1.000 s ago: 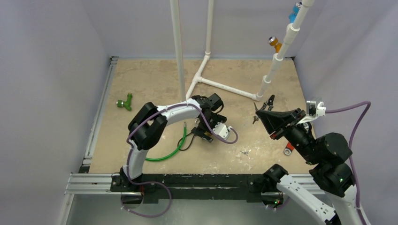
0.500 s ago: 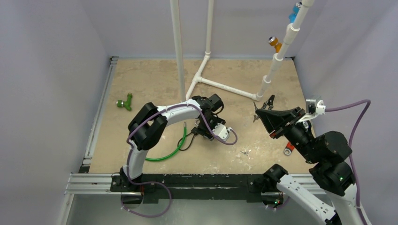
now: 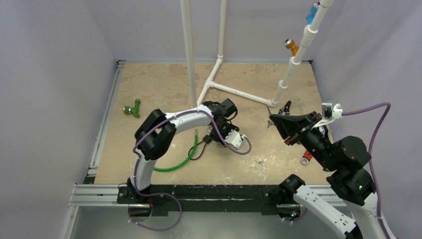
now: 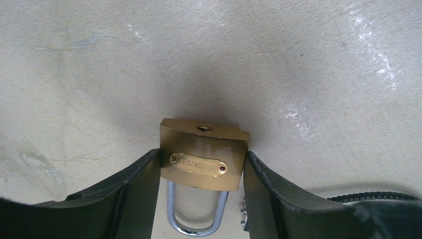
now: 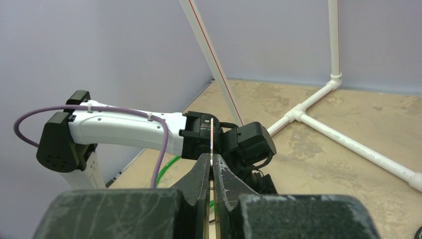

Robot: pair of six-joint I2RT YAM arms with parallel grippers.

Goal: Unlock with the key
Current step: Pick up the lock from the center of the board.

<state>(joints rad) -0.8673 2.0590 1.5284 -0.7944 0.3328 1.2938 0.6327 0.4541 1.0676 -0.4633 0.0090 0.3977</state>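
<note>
A brass padlock (image 4: 204,154) lies on the table with its keyhole (image 4: 204,128) facing away and its steel shackle (image 4: 194,230) toward the wrist. My left gripper (image 4: 202,153) is shut on it, both black fingers (image 4: 142,184) pressed against the body's sides. In the top view the left gripper (image 3: 219,139) points down at the table's middle and hides the padlock. My right gripper (image 5: 211,158) is shut on the key (image 5: 212,135), whose thin blade sticks out edge-on past the tips. That right gripper (image 3: 272,118) hovers to the right of the left one, aimed toward it.
A green cable (image 3: 179,162) curves on the table by the left arm. A green fitting (image 3: 132,108) lies far left. White pipe frame (image 3: 234,92) stands at the back with an orange fitting (image 3: 290,46). A black clip (image 3: 285,107), small metal piece (image 3: 260,161) and red-tipped item (image 3: 306,158) lie at right.
The left jaws have closed in from wide open onto the padlock's sides. The right arm with the key has drifted slightly left.
</note>
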